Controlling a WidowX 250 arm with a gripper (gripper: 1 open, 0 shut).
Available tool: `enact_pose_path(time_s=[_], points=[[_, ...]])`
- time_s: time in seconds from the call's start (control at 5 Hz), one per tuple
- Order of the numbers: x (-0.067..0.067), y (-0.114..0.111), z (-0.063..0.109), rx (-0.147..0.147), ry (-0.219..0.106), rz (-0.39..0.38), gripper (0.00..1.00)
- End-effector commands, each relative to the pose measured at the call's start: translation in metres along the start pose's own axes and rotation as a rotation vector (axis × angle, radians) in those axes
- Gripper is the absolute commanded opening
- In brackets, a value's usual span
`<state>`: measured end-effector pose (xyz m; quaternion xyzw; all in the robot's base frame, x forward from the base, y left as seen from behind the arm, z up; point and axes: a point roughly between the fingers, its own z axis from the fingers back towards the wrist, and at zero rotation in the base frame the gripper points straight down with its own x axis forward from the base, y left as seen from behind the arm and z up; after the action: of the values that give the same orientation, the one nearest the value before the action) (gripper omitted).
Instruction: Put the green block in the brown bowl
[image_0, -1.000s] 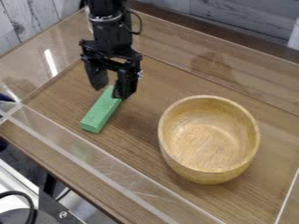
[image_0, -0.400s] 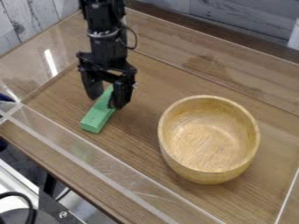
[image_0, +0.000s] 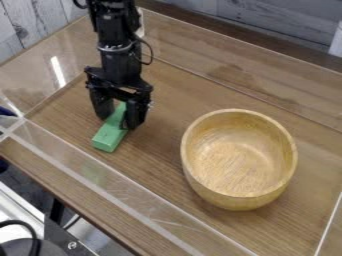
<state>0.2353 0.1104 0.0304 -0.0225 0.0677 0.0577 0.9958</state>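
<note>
Camera view, left of centre: green block (image_0: 111, 131), a matte bright bar, lies flat on the wood-grain table (image_0: 241, 70). Brown bowl (image_0: 239, 157), round, thick-rimmed, pale grained wood, sits lower right, well apart. Black gripper (image_0: 118, 113) points down over the block's far end, jaws spread wide, one on either side; contact possibly not made, hard to tell.

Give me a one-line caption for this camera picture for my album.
Robot gripper open, pointing down over the far end of a green block on a wooden table, empty brown bowl alongside.
</note>
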Motion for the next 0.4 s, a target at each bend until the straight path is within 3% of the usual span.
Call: enact_pose_path(time_s=[0.0, 0.2], points=[[0.0053, 0.0048, 0.0055, 0.011, -0.03, 0.012, 0.0], [0.0072, 0.0042, 0.0086, 0.005, -0.037, 0.013, 0.0]])
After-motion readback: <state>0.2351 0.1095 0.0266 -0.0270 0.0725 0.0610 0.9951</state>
